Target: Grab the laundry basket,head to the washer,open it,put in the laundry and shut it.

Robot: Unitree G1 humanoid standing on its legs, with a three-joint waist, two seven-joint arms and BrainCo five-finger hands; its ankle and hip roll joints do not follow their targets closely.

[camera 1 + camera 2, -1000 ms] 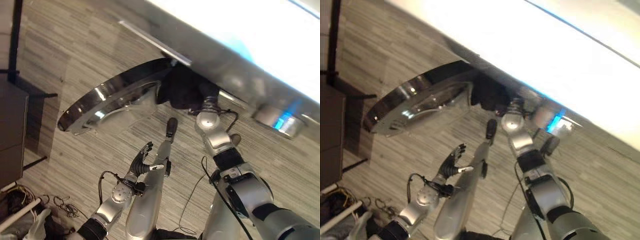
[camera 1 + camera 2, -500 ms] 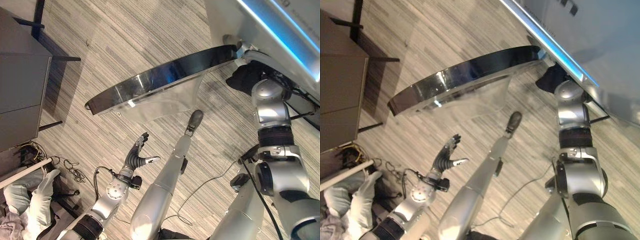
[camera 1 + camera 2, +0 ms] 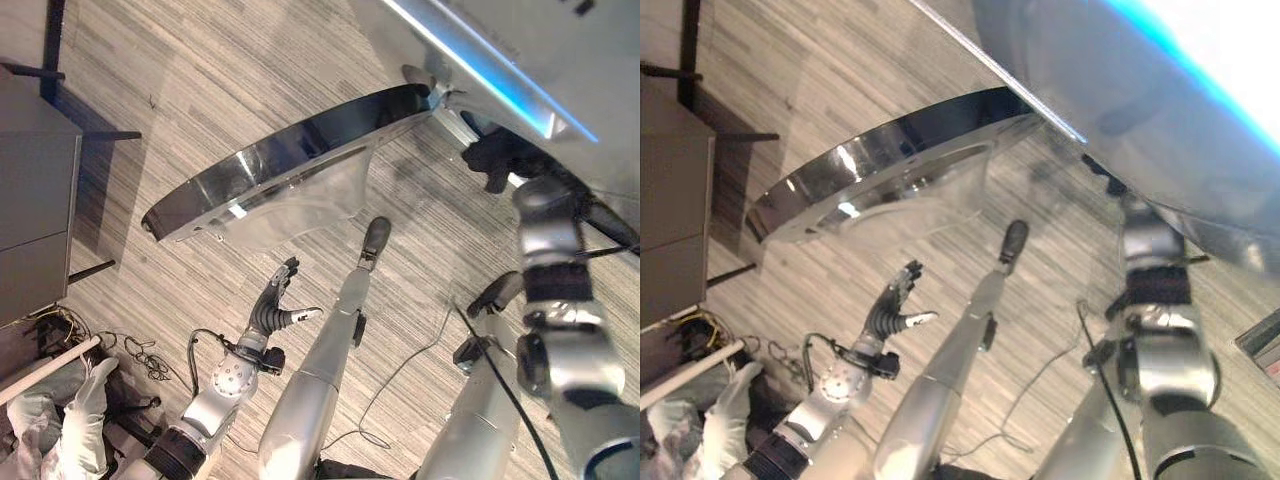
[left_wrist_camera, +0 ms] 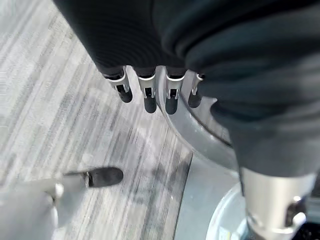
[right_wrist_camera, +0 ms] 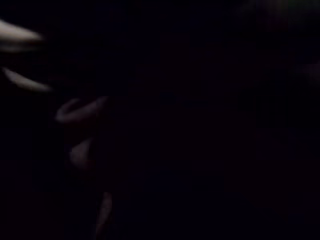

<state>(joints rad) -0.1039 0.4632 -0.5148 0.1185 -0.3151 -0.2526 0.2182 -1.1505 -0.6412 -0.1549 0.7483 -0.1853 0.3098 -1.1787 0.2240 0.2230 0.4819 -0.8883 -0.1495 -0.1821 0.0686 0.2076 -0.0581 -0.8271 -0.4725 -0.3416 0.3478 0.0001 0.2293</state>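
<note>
1. Washer (image 3: 500, 50) door (image 3: 290, 165) hangs wide open, well past the left hand (image 3: 275, 310).
2. Left hand is free above the floor (image 3: 200, 60), fingers straight and spread, holding nothing.
3. Right hand (image 3: 497, 160) is at the washer opening by the door hinge; dark shape there, grip can't be told, its wrist view is dark.
4. Pale cloth (image 3: 60, 435) lies on a dark wheeled chair left of the left hand.
5. No readable writing.

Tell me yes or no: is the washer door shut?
No. The washer door stands swung wide open over the floor, hinged at the washer.
</note>
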